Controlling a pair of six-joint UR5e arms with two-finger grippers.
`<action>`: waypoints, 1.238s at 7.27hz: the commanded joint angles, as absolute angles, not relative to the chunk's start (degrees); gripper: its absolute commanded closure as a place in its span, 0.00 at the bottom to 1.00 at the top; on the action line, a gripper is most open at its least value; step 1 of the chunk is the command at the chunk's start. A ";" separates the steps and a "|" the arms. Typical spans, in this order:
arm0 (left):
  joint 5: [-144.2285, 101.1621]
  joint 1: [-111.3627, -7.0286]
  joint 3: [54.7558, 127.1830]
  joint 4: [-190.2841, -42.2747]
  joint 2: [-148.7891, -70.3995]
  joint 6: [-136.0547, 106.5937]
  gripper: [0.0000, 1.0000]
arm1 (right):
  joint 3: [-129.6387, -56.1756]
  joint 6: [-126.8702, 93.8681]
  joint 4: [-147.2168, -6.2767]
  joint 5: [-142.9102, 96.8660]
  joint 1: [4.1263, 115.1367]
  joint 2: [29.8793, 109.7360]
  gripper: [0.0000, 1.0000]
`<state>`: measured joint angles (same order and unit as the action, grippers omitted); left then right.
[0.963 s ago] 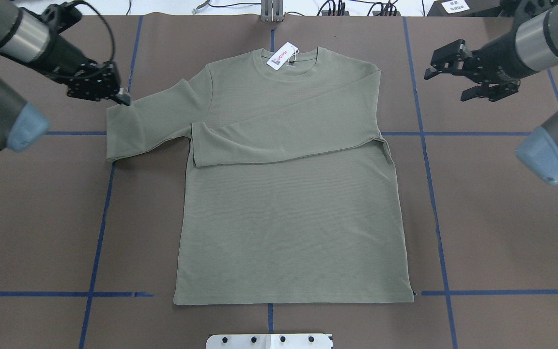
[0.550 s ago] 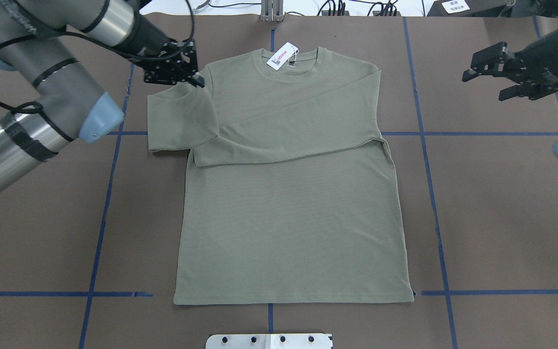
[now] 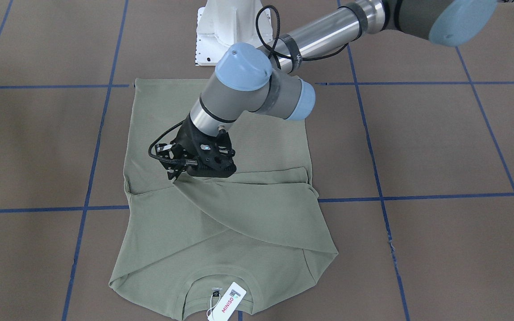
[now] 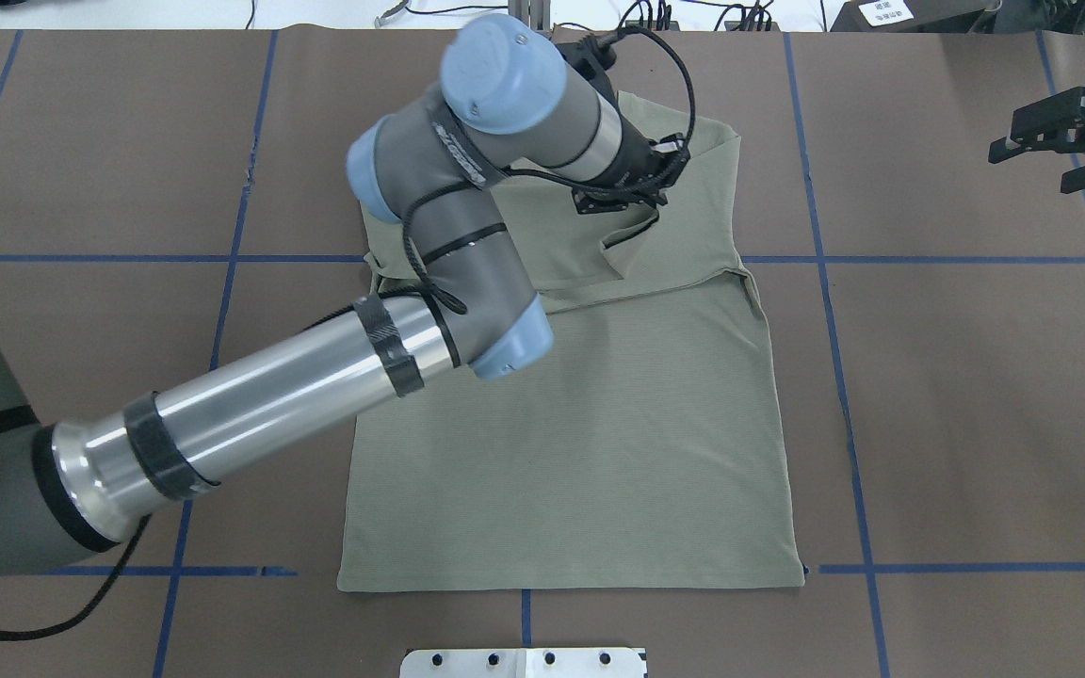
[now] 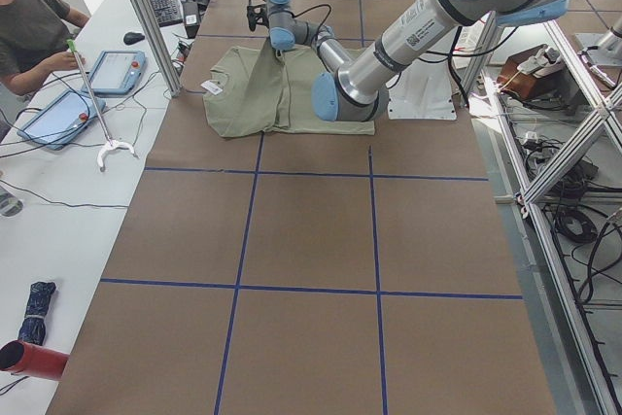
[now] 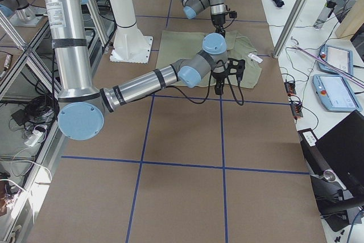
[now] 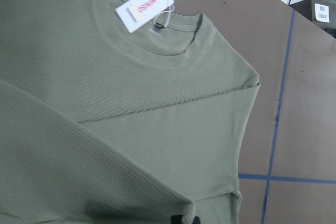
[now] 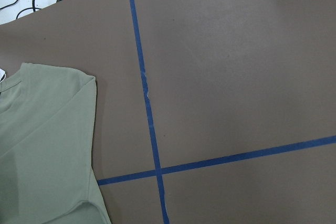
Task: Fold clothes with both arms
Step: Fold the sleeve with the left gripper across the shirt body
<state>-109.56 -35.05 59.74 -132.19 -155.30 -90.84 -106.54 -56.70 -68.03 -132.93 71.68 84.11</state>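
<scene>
The olive-green shirt (image 4: 580, 424) lies flat, chest up, collar at the far side. Its right sleeve is folded across the chest. My left gripper (image 4: 641, 209) is shut on the left sleeve's cuff and holds it just above the chest, right of center; it also shows in the front-facing view (image 3: 173, 175). The left sleeve (image 3: 257, 209) drapes diagonally over the chest. The white MINISO tag (image 3: 226, 301) lies at the collar; my left arm hides it in the overhead view. My right gripper (image 4: 1030, 171) is open and empty, off the shirt at the far right.
Brown table cover (image 4: 976, 395) with blue tape grid lines. The white pedestal base (image 3: 225, 31) stands at the near edge by the shirt's hem. Cables (image 4: 693, 14) lie past the far edge. An operator (image 5: 29, 17) sits at the far side.
My left arm has carried the left sleeve from the shirt's left side across the chest to the right. My right gripper has drawn back farther right, still open.
</scene>
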 commanded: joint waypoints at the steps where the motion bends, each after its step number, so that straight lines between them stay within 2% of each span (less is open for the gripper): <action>1: -103.98 -31.56 54.06 -135.07 -158.29 -90.97 1.00 | -106.44 -55.72 -67.85 -132.98 72.07 84.81 0.00; 4: -101.43 -30.06 47.83 -139.64 -162.94 -90.97 1.00 | -106.61 -55.72 -67.76 -133.68 72.07 84.99 0.00; 5: -99.77 -29.80 44.51 -142.62 -164.60 -91.05 0.91 | -106.79 -55.72 -67.76 -133.77 72.07 84.99 0.00; 6: -98.80 -29.53 42.12 -144.65 -165.49 -91.14 0.25 | -106.87 -55.72 -67.76 -133.86 72.07 84.99 0.00; 7: -98.62 -29.44 42.01 -144.93 -165.67 -91.14 0.00 | -106.61 -55.72 -67.76 -133.68 72.07 84.90 0.00; 9: -99.31 -29.97 45.33 -144.32 -165.24 -93.76 0.01 | -106.61 -56.77 -67.76 -133.25 71.11 84.21 0.00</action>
<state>-98.87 -29.65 43.35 -144.62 -165.58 -91.97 -106.75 -56.02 -67.76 -133.63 71.83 84.70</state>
